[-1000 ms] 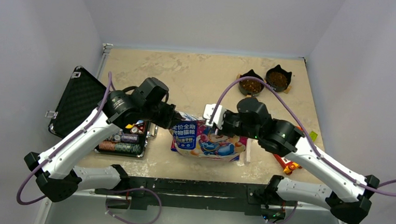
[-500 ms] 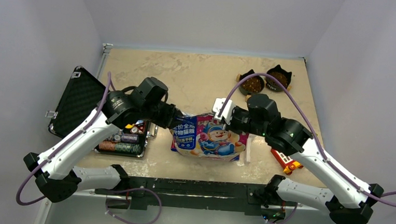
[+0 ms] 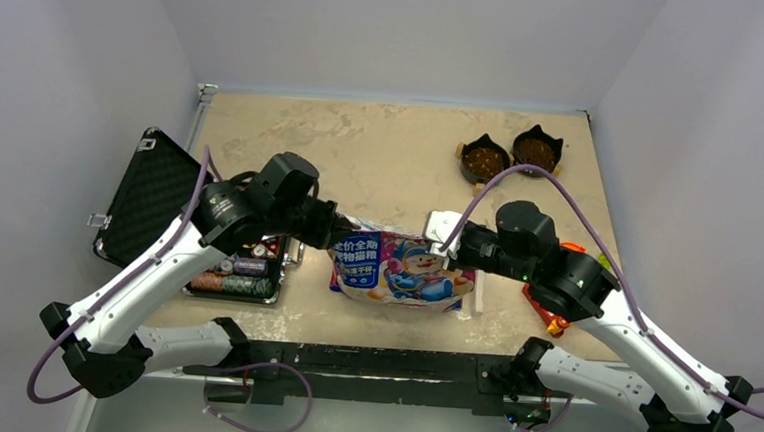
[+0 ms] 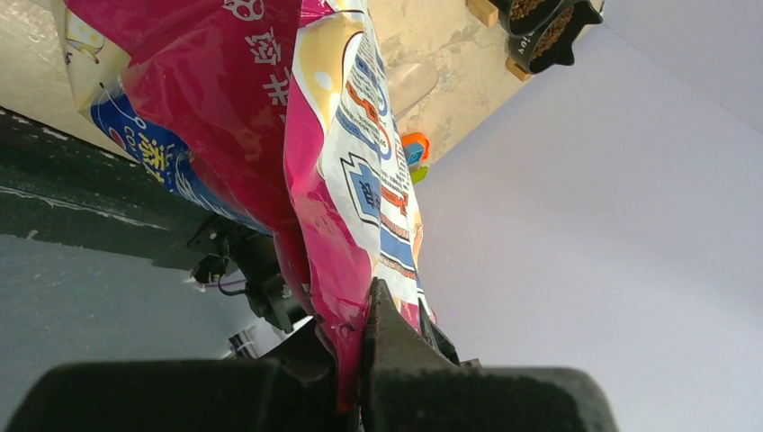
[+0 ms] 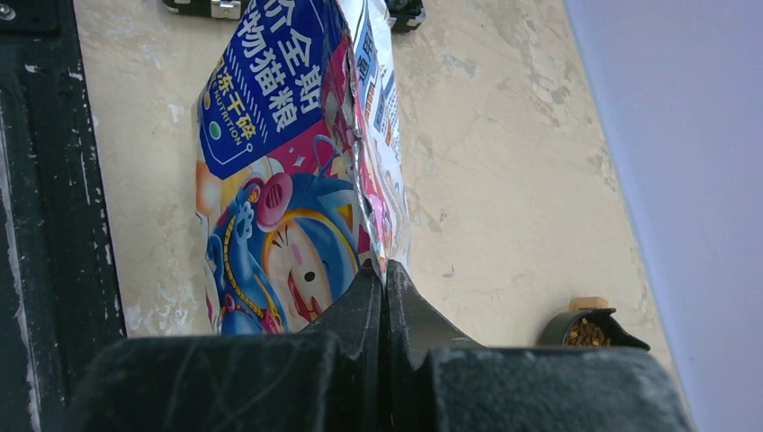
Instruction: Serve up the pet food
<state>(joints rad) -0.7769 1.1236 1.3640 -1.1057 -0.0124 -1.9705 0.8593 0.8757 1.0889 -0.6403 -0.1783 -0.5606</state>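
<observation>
Both ends pinched
Our left gripper [image 4: 360,346] and right gripper [image 5: 385,277] grasp the pet food bag [image 3: 402,269], probably to hold it taut

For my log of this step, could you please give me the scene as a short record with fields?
bag: near middle of table, pinched at both ends
left gripper: shut on bag's left end
right gripper: shut on bag's right end
bowls: two, far right, side by side
kibble: in both bowls
case: open, at left
chips: in case
</observation>
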